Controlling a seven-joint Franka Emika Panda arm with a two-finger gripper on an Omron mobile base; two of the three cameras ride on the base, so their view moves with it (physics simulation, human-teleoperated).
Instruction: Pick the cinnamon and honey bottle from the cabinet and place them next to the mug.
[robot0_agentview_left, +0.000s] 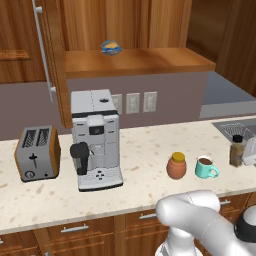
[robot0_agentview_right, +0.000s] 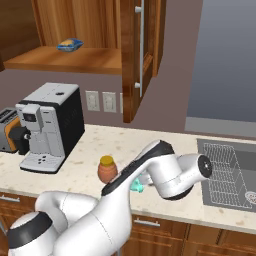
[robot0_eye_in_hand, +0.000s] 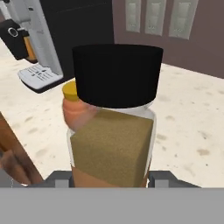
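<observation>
Speckled counter (robot0_agentview_left: 150, 165), arm bent low, gripper (robot0_eye_in_hand: 111, 177) clamping cinnamon (robot0_eye_in_hand: 114, 118) upright beside mug (robot0_agentview_left: 205, 167)

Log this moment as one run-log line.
phase: placing cinnamon | end effector: shut on cinnamon | honey bottle: on counter left of mug | cabinet: shelf holds blue-yellow item

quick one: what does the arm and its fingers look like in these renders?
The arm is glossy white, built of rounded tubular links with dark charcoal joint caps, one round cap facing the camera near the wrist. A dark strip runs along the forearm link in the right base view. No cables or markings show. In the hand view the fingers are small grey blocky tips.
</observation>
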